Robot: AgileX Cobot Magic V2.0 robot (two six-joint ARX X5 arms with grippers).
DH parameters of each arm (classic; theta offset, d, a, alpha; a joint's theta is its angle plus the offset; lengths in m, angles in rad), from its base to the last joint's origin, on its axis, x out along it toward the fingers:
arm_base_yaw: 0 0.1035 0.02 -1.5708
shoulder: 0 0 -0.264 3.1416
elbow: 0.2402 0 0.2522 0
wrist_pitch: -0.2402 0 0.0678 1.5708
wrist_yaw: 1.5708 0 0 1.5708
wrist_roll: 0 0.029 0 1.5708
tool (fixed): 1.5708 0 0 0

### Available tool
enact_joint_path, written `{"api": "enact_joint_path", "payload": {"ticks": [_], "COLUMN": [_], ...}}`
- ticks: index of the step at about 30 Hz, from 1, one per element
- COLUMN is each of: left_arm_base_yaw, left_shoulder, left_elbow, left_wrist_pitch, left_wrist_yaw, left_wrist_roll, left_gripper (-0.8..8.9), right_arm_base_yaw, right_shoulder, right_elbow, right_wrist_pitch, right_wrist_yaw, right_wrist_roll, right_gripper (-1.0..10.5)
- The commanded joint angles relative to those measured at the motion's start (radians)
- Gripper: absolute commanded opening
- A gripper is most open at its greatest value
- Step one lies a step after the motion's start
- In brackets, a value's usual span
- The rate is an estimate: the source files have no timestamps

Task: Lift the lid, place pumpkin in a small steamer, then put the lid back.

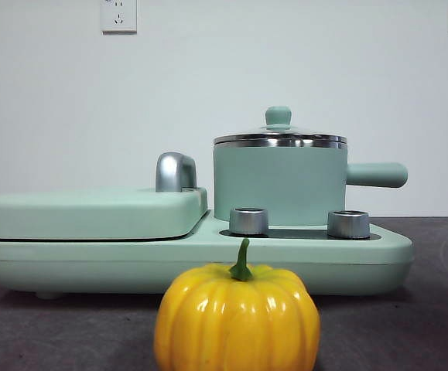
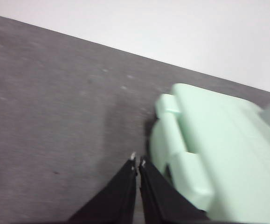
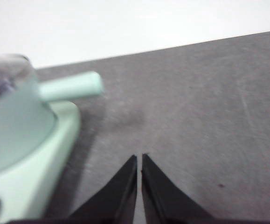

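Two grippers wait with their fingers pressed together and nothing between them. The left gripper (image 2: 137,161) hangs over bare counter (image 2: 55,116) just beside the griddle end of the mint-green cooker (image 2: 218,149). The right gripper (image 3: 139,156) hangs over the counter at the other end, beside the small steamer (image 3: 13,121), whose straight side handle (image 3: 72,86) points out toward that arm's side.

From the front view, the lid (image 1: 279,137) sits closed on the small steamer (image 1: 278,185), its knob (image 1: 278,116) standing upright at the centre. The steamer rests on the cooker's burner section, behind two steel dials (image 1: 248,221). Beside it lies the flat griddle cover (image 1: 92,212) with its chrome handle (image 1: 175,171). The pumpkin (image 1: 237,318) stands on the counter in front of the cooker, stem (image 1: 241,261) up, well apart from both grippers.

Nothing of the task looks done yet: the lid is on and the pumpkin untouched. Lifting the lid comes first, and the right gripper appears the nearer one, since the steamer shows only in its wrist view. The knob lies above and to the side of its fingers, so they would need to part, rise and come down over the knob from above.
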Motion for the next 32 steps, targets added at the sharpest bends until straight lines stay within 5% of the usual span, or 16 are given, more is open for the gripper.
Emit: {"api": "enact_joint_path", "payload": {"ticks": [1,8,15,25,32], "left_arm_base_yaw": [-0.017,-0.072,-0.116,-0.154,-0.196], "left_shoulder": [0.008,0.086,0.229,0.444,0.573], "left_elbow": [0.032,0.166,0.364,0.649,0.754], "left_wrist_pitch": [0.009,-0.061,-0.17,-0.319,-0.393], "left_wrist_yaw": [0.031,0.04,0.094,0.323,0.463], "left_wrist_roll": [-0.071,-0.117,-0.09,0.027,0.102], "left_gripper": [0.16,0.16,0.16,0.16,0.16], "right_arm_base_yaw": [0.004,0.01,0.01,0.01,0.01], "right_shoulder": [0.001,0.06,0.2,0.415,0.51], "right_elbow": [0.065,0.23,0.453,0.797,0.941], "right_wrist_pitch": [-0.02,-0.126,-0.267,-0.585,-0.731], "right_wrist_yaw": [-0.011,-0.038,-0.171,-0.445,-0.535], "right_wrist_roll": [0.087,0.108,0.099,-0.119,-0.268], "right_gripper": [0.1,0.1,0.1,0.1,0.1]}}
